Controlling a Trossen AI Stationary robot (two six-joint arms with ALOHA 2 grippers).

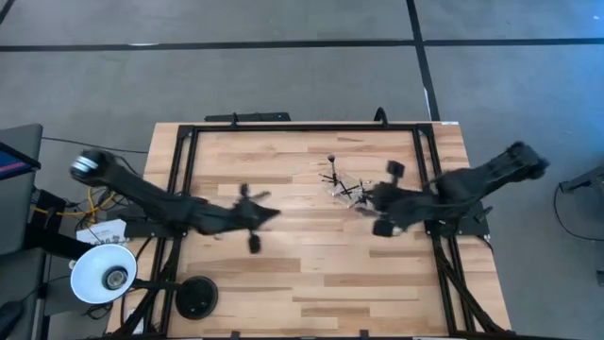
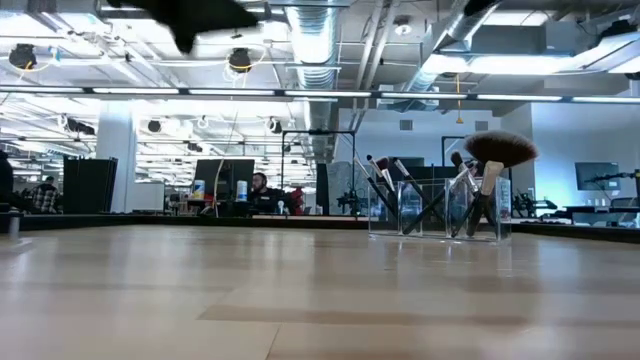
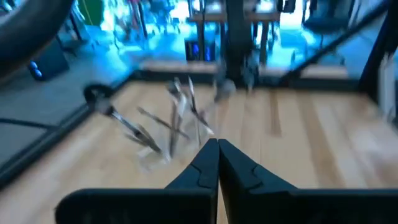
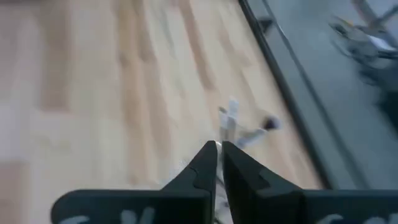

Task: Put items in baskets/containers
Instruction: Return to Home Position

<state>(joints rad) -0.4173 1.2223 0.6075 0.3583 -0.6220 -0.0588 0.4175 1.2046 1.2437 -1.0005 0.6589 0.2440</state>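
The right gripper [image 1: 371,201], seen from above, hangs just beside the clear, nearly colourless plastic organizer [image 1: 343,187] on the pale wooden table [image 1: 311,274], right of centre, where the slim dark-handled makeup brushes [image 1: 332,170] stand bunched. The left gripper [image 1: 260,215] sits well apart on the other side. I'd guess both arms are about to go back to rest, so the right one worries me. A wide turn of its wrist could clip the leaning handles or nudge the light organizer over. A white round lamp shade [image 1: 104,274] at the near left corner lies close to the left arm's way back. From table height the organizer [image 2: 440,212] stands upright, split into compartments. The brushes [image 2: 385,175] splay out of it, and a broad fan-shaped brush head [image 2: 498,150] towers over the rim. It looks top-heavy and would likely be the first to spill. A person [image 2: 260,190] sits far off in the room. Past the left wrist, that gripper [image 3: 217,155] is clenched on nothing, and the brushes [image 3: 177,115] are smeared shapes ahead. Past the right wrist, that gripper [image 4: 217,155] is pressed nearly together and empty, with blurred brushes [image 4: 230,118] beyond its tips. I can read no brand, label or writing anywhere; the distant screens are too small.
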